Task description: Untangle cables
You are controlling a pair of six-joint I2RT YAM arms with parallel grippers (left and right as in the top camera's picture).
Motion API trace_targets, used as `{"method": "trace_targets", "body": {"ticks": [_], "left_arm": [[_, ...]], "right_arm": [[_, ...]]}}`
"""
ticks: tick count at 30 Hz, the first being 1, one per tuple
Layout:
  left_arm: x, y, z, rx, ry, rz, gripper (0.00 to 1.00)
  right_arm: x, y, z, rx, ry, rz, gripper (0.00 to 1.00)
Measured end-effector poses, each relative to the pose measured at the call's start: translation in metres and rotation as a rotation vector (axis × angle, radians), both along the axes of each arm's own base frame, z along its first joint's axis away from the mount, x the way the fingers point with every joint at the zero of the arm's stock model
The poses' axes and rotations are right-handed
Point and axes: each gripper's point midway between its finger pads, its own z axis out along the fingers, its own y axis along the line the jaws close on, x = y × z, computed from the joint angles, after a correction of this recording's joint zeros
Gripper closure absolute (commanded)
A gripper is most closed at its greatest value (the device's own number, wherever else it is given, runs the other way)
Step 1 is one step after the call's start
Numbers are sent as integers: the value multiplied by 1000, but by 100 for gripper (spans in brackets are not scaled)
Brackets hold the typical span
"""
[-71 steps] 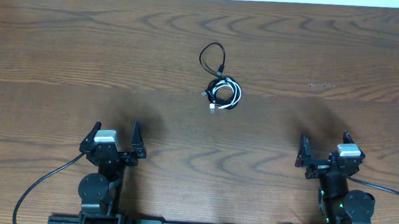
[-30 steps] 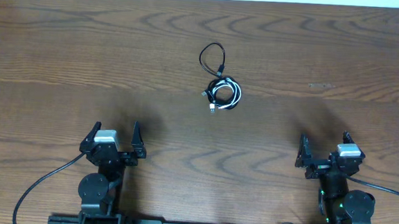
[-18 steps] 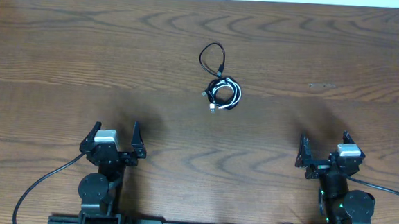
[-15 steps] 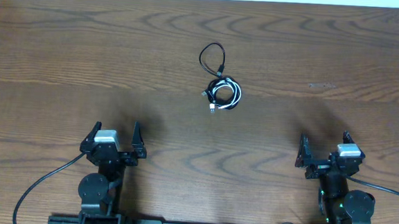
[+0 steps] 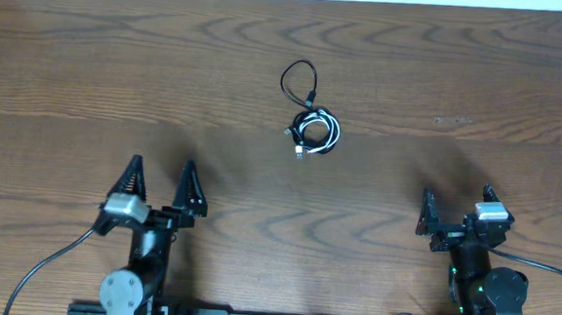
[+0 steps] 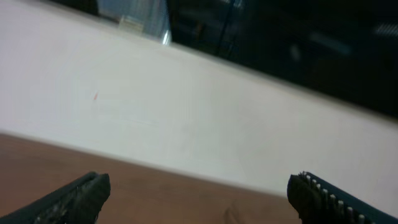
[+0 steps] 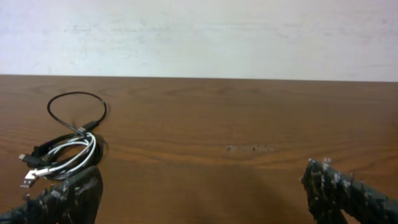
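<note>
Tangled cables (image 5: 310, 120) bunched mid-table, untouched

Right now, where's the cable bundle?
Overhead, the cables lie bunched near the centre of the table, ahead of the left gripper and right gripper, touching neither. The right wrist view shows them at lower left.

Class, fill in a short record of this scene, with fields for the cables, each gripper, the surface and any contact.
cables: white and black cords coiled into one small bundle, with a black loop reaching out on the far side
left gripper: open, empty
right gripper: open, empty
table: dark wood
contact: none; both grippers are well apart from the bundle
</note>
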Motion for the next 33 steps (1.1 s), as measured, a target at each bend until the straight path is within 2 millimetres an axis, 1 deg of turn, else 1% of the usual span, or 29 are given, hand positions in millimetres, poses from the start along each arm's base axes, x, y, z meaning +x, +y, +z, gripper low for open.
{"method": "trace_targets", "body": {"ticks": [5, 9, 10, 11, 14, 18, 20, 22, 26, 29, 30, 33], "left_arm": [[-21, -1, 60, -129, -146, -53, 4], [-50, -2, 119, -193, -268, -99, 4], [-55, -3, 127, -198, -284, -106, 4], [-63, -4, 140, -203, -310, -116, 4], [-77, -6, 168, -215, -306, -135, 4], [-84, -15, 197, -189, -240, -176, 4], [-81, -21, 205, -149, -171, -187, 4], [-74, -25, 207, -105, -58, -185, 4], [-57, -29, 201, -38, 234, -177, 4], [-44, -31, 183, -25, 489, -181, 4], [-40, -32, 173, -29, 590, -186, 4], [-29, -41, 151, -45, 807, -246, 4]], "right_arm": [[0, 0, 0, 0, 0, 0, 1], [0, 0, 0, 0, 0, 0, 1], [0, 0, 0, 0, 0, 0, 1], [0, 0, 0, 0, 0, 0, 1], [0, 0, 0, 0, 0, 0, 1], [0, 0, 0, 0, 0, 0, 1], [0, 0, 0, 0, 0, 0, 1], [0, 0, 0, 0, 0, 0, 1], [0, 0, 0, 0, 0, 0, 1], [0, 0, 0, 0, 0, 0, 1], [0, 0, 0, 0, 0, 0, 1], [0, 0, 0, 0, 0, 0, 1]]}}
